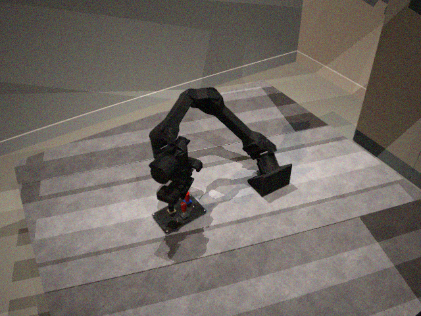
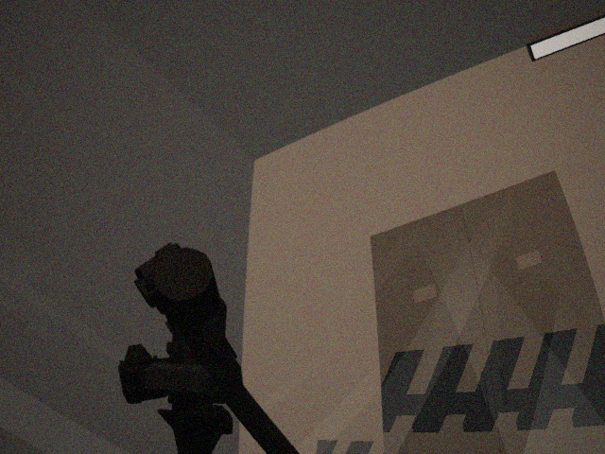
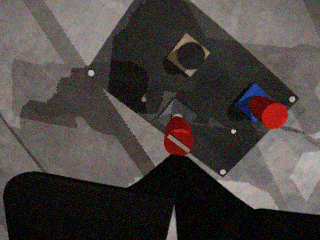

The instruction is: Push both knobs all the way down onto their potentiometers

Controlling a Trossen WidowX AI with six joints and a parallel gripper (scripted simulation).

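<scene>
The dark circuit board [image 1: 195, 213] [image 3: 220, 159] lies under my gripper. A red knob with a white line [image 1: 183, 206] [image 3: 178, 142] stands above its grey potentiometer [image 3: 169, 111]; a light bit of shaft shows between them in the wrist view. A plain red knob [image 1: 187, 196] [image 3: 274, 115] stands tall over the blue potentiometer [image 1: 188, 202] [image 3: 248, 104]; whether it touches is unclear. A black knob [image 3: 191, 55] is over a tan potentiometer [image 3: 174, 56]. My gripper [image 3: 177, 163] is shut and empty; its tips appear beside the white-lined knob in the wrist view. Their height above it is unclear.
The arm's base [image 1: 272, 180] stands right of the board in the top view. Small light pins and corner screws [image 3: 91, 73] show on the board. Dark shadows cross the board and table. The exterior view shows the arm [image 2: 195, 317], walls and ceiling.
</scene>
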